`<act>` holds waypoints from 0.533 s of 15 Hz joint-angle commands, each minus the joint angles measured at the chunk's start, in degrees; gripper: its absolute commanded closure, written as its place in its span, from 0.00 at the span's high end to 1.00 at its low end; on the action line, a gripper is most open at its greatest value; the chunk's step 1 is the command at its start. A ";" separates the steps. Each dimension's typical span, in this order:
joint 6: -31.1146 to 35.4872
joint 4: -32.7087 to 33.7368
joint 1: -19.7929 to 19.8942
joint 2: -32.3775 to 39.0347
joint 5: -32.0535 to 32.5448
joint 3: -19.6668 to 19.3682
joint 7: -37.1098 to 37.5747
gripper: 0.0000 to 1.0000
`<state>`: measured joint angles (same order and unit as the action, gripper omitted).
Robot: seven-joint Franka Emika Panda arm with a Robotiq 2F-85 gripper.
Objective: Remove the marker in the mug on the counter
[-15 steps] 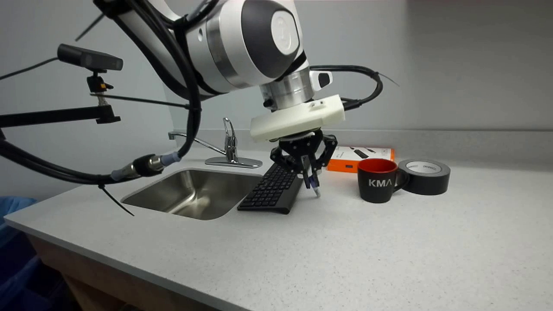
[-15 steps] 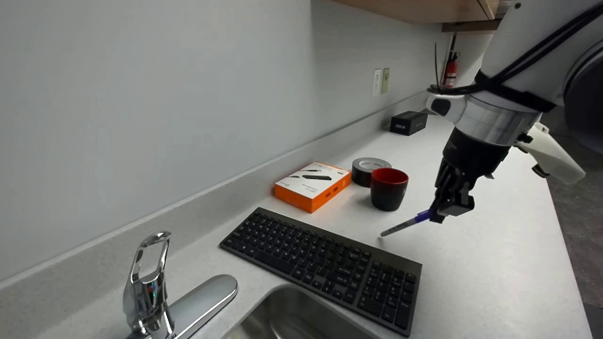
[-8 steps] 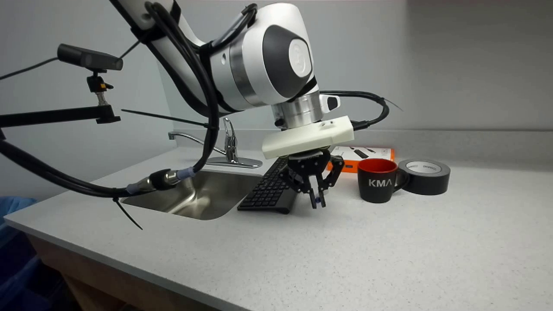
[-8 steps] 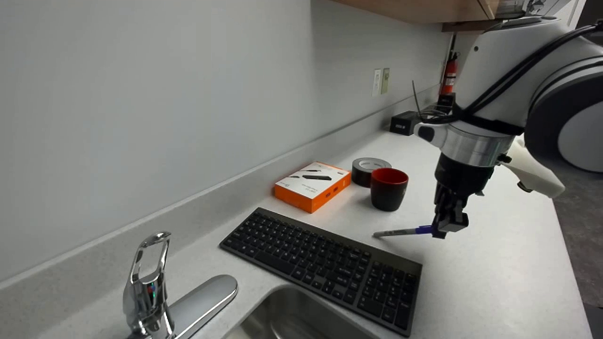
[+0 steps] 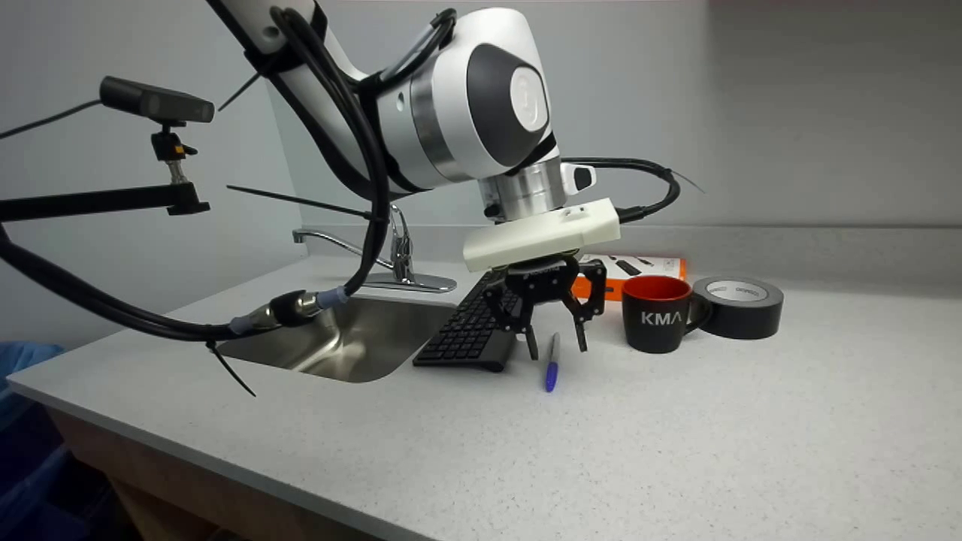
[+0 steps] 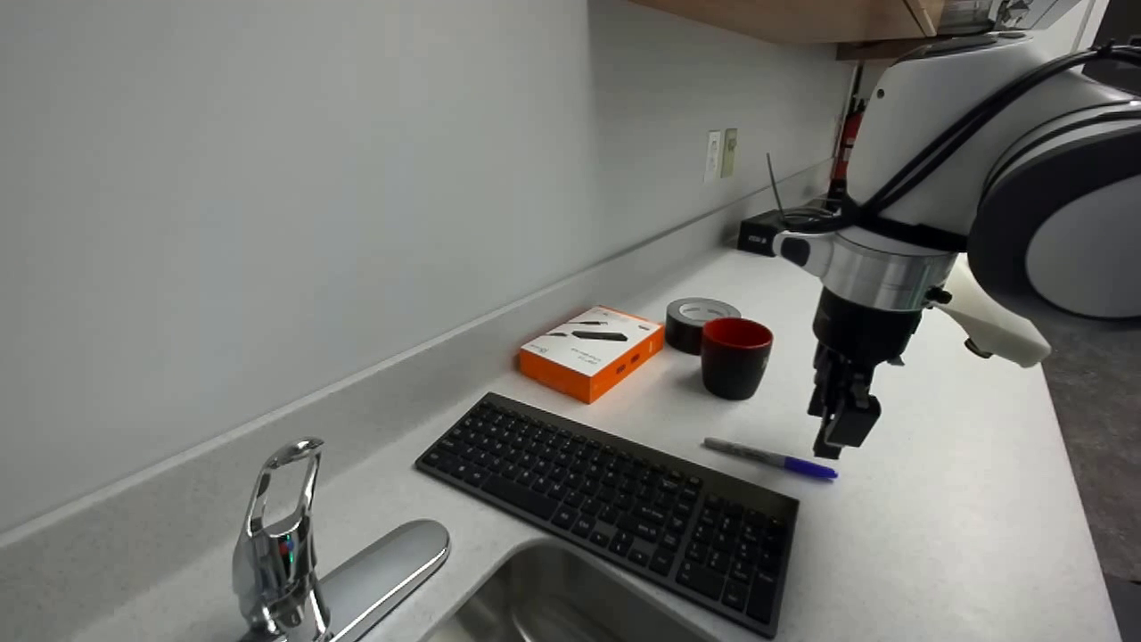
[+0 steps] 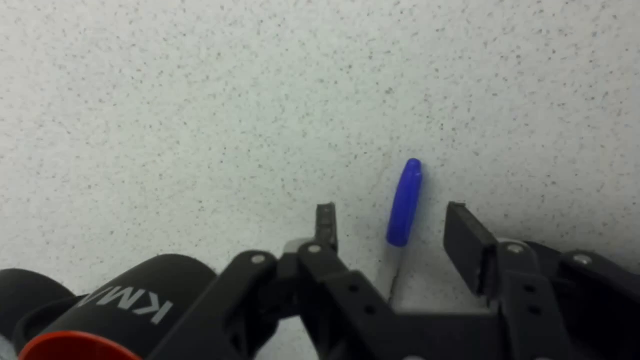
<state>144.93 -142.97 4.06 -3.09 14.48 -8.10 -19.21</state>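
In both exterior views a slim marker [image 6: 772,459] with a grey barrel and a smooth blue cap lies flat on the pale grey-white countertop [image 5: 676,436], whose hard surface is finely speckled. Taking the sides from an exterior view, the cap points to the near side. Low over it hangs the black, jointed gripper [image 5: 558,351], its two flat fingers [image 7: 467,245] spread well apart, left and right of the marker; the wrist view shows a gap between the cap and each.

Right of the marker and slightly farther stands an upright black mug [image 5: 655,323], tapering downward, red inside and at the rim, lettered "KMA" in white. Just right of it sits a squat black tape roll [image 5: 740,319].

Close on the left, a flat black keyboard [image 5: 472,324] lies between the marker and a smooth steel sink [image 5: 346,330]. Beyond, an orange-and-white rectangular box [image 5: 646,269] is partly hidden by gripper and mug; far left rises a shiny chrome faucet [image 5: 402,252].
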 commanded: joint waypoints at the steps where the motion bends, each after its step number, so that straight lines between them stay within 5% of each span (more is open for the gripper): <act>1: -1.79 1.71 0.85 0.63 1.60 0.76 1.22 0.92; 2: -1.81 1.80 0.85 0.63 1.57 0.76 1.23 1.00; 8: -1.00 1.12 0.67 0.02 -0.10 0.69 0.14 1.00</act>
<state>144.04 -141.89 4.06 -3.04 14.48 -8.10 -19.00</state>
